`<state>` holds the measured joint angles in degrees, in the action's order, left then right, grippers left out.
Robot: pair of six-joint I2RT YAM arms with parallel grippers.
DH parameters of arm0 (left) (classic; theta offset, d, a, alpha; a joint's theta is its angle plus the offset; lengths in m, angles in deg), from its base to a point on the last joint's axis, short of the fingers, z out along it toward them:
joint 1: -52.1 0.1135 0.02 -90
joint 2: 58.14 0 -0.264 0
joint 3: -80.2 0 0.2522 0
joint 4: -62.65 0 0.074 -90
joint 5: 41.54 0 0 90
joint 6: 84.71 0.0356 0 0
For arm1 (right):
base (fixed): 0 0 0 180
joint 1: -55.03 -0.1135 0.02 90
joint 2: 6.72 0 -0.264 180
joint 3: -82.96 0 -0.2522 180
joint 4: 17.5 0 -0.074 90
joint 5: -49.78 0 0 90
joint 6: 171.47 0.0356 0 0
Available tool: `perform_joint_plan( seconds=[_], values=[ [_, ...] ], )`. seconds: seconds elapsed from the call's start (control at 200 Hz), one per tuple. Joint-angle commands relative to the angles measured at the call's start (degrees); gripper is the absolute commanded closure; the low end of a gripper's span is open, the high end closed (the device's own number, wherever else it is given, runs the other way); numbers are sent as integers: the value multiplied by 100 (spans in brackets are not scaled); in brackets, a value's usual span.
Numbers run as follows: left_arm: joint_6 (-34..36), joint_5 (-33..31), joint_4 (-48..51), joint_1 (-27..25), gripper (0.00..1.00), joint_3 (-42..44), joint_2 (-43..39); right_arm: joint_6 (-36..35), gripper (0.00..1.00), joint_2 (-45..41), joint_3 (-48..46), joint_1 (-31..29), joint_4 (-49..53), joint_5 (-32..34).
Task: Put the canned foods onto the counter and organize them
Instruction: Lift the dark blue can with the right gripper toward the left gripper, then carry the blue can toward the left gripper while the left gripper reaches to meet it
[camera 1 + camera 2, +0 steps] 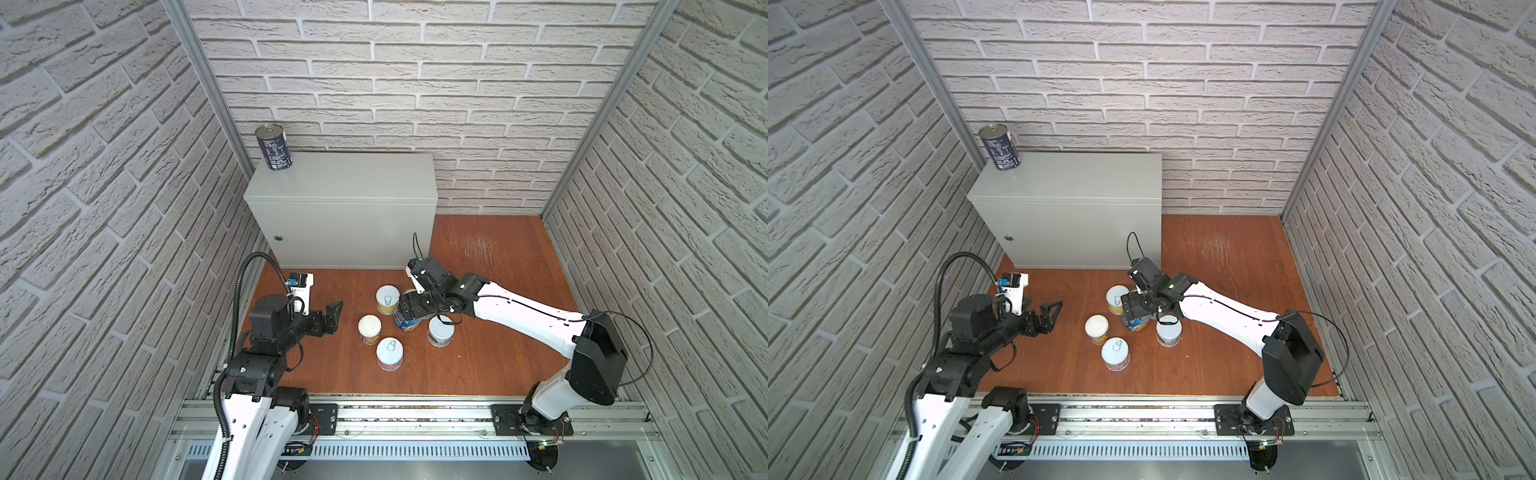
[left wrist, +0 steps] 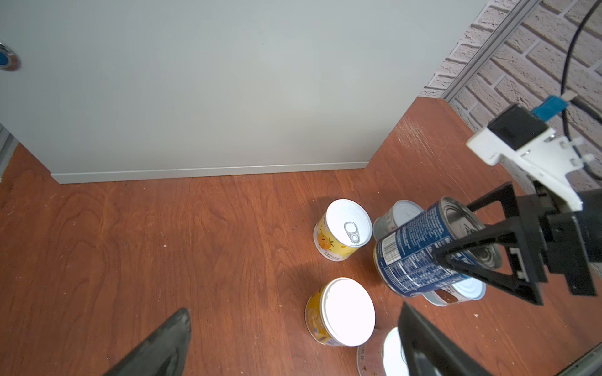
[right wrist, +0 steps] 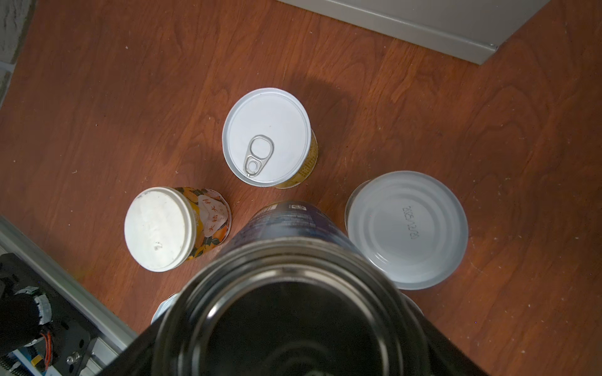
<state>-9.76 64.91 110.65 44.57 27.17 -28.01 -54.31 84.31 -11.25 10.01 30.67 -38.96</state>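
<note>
The counter (image 1: pixel 345 183) (image 1: pixel 1071 183) is a light-grey metal box at the back left, and one dark-blue can (image 1: pixel 274 147) (image 1: pixel 1000 146) stands upright on its far left corner. My right gripper (image 1: pixel 409 309) (image 2: pixel 456 234) is shut on a second dark-blue can (image 1: pixel 406 320) (image 2: pixel 420 257) (image 3: pixel 293 234). That can is tilted and held just above the floor. Several short white-lidded cans stand on the floor around it, among them a yellow pull-tab one (image 1: pixel 387 299) (image 3: pixel 267 136) and a plain-lidded one (image 1: pixel 369 329) (image 2: pixel 342 312). My left gripper (image 1: pixel 332 318) (image 2: pixel 294 314) is open, left of the cluster, with nothing in it.
Grey brick-pattern walls (image 1: pixel 104 187) enclose the cell on three sides. An aluminium rail (image 1: pixel 415 415) with both arm bases runs along the front. The reddish-brown wooden floor (image 1: pixel 490 249) extends to the right of the counter. A round lock (image 1: pixel 278 238) sits on the counter's front.
</note>
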Motion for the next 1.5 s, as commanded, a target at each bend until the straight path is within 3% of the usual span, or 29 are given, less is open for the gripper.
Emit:
perform_joint_plan(
  seconds=[0.0,0.825,1.1,1.495],
  values=[
    [55,127,-321,23,2,62,26,-122,40,-324,373,58,-842,-187],
    [19,400,-213,-67,2,-187,769,-478,40,-811,523,517,-630,-385],
    [-31,-423,65,-1013,2,-722,1240,-650,39,-1113,442,590,-497,-407],
    [-444,-1470,-462,-2696,2,-1011,2119,-752,40,-1713,-145,739,-526,-341]
  ],
)
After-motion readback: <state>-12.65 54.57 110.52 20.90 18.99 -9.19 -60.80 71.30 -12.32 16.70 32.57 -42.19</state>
